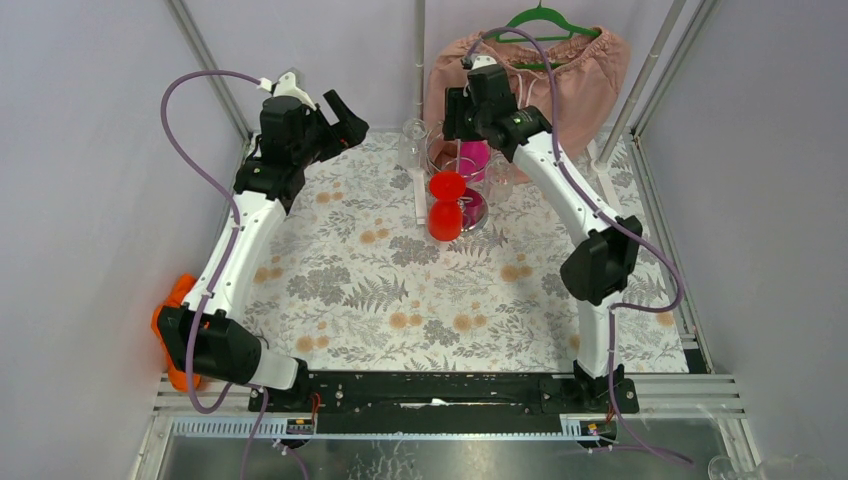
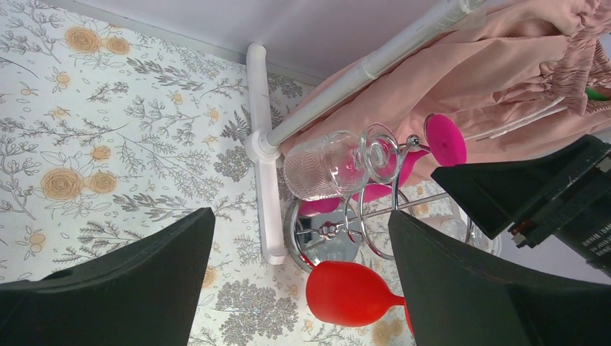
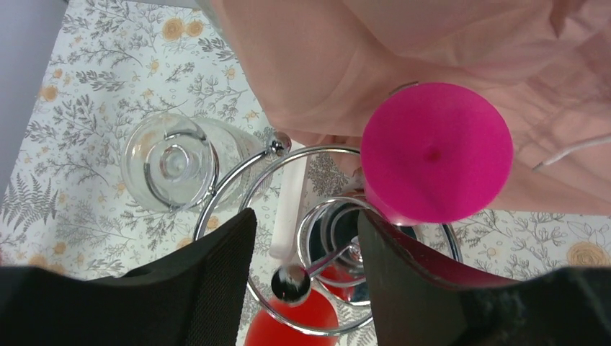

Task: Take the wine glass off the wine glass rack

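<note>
Right fingers (image 3: 216, 277) beside pink wine glass (image 3: 436, 151)

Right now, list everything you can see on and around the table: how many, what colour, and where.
wine glass rack: one, chrome, far middle of the table
pink wine glass: one, magenta, hanging foot-up on the rack
red wine glass: one, red, on the rack's near side
clear wine glass: at least one, clear, on the rack's left side
garment: one, pale pink, behind the rack
hanger: one, green, holding the garment
clothes stand: one, white, left of the rack
tablecloth: one, grey floral
orange object: one, left edge, unclear what
left hand: black, open, facing the rack
right hand: black, open, over the rack
</note>
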`<state>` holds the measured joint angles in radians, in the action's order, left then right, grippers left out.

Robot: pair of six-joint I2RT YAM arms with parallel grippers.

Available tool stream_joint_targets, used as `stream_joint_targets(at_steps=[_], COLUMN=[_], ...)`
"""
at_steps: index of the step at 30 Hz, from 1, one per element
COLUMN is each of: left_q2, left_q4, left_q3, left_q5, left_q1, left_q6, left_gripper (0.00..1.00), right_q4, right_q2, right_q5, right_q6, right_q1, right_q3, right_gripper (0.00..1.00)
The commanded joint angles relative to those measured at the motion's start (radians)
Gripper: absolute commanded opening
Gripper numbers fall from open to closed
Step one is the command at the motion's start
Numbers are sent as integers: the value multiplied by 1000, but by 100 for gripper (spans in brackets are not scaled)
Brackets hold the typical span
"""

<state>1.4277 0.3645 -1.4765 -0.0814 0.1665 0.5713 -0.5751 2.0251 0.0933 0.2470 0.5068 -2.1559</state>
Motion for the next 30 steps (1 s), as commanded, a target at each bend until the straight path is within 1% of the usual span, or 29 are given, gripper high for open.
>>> stream_joint_targets(at_steps=[1, 3, 7, 9, 11, 12, 16, 18, 19, 21, 30], left_q2=[-5, -4, 0, 4, 10, 11, 17, 16, 16, 14, 7], left_q4=[4, 5, -1, -1, -5, -7, -8, -9, -9, -10, -10], left_q3=[10, 11, 15, 17, 18, 19, 20, 21, 22, 23, 30], left_q5=[27, 25, 27, 23, 17, 14, 6, 5, 5, 3, 0], left_q1=[-1, -1, -1, -1, -1, -1, -1, -1, -1, -1, -1], left_q6=[-23, -25, -28, -26, -23, -21, -18, -17, -16, -16, -14], left_gripper=[99, 99, 99, 99, 99, 99, 98, 97, 96, 95, 93], right_q4=[9, 14, 8, 10, 11, 8, -13, -12, -12, -15, -2], right_q2=[33, 30, 17, 2, -5, -5, 0, -3, -2, -3, -50], right_q5=[21, 37, 78, 95, 117, 126, 174, 188, 196, 212, 298], right_q6=[-16, -31, -48, -57, -66, -71, -82, -89, -90, -93, -111], right_q1=[18, 26, 39, 44, 50, 52, 62, 65, 67, 70, 98], right_q3=[-80, -73, -65, -49, -45, -45, -58, -52, -51, -51, -8], right_gripper=[59, 55, 53, 45, 31, 27, 23, 20, 15, 1, 0])
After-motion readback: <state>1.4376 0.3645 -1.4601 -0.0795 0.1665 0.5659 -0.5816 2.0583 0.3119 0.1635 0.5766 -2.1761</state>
